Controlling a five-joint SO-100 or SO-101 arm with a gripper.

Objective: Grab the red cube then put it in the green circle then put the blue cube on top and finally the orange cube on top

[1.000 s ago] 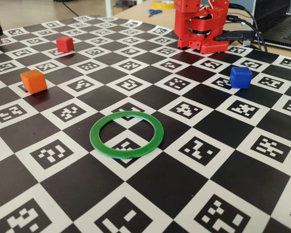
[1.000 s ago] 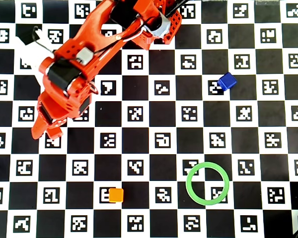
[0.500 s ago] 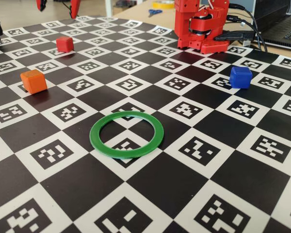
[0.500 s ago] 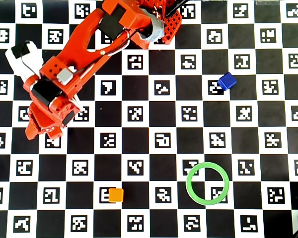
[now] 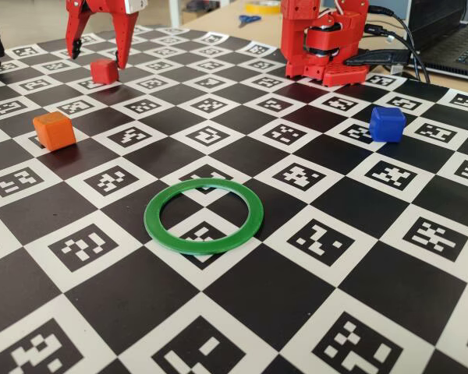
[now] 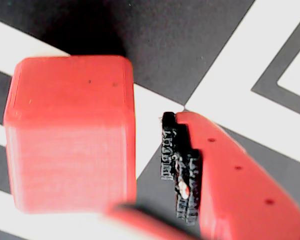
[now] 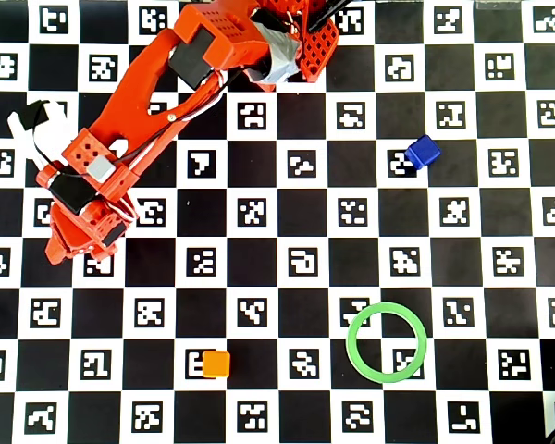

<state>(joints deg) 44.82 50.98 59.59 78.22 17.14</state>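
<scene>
Red cube (image 5: 104,70) sits far-left on the checkered counter (image 5: 312,296), gripper (image 5: 100,48) spread open, straddling it, nothing gripped. Green circle (image 5: 203,216) is empty, well apart; blue cube (image 5: 387,123) far right, orange cube (image 5: 54,130) near left. Risk: wrist view shows the red cube (image 6: 70,132) off to one side of the padded finger (image 6: 182,175), so closing may shove or twist it instead of pinching. In the overhead view the arm hides the red cube entirely, though it shows the green circle (image 7: 352,356) and orange cube (image 7: 216,363) spacing; the fixed view shows both fingers.
</scene>
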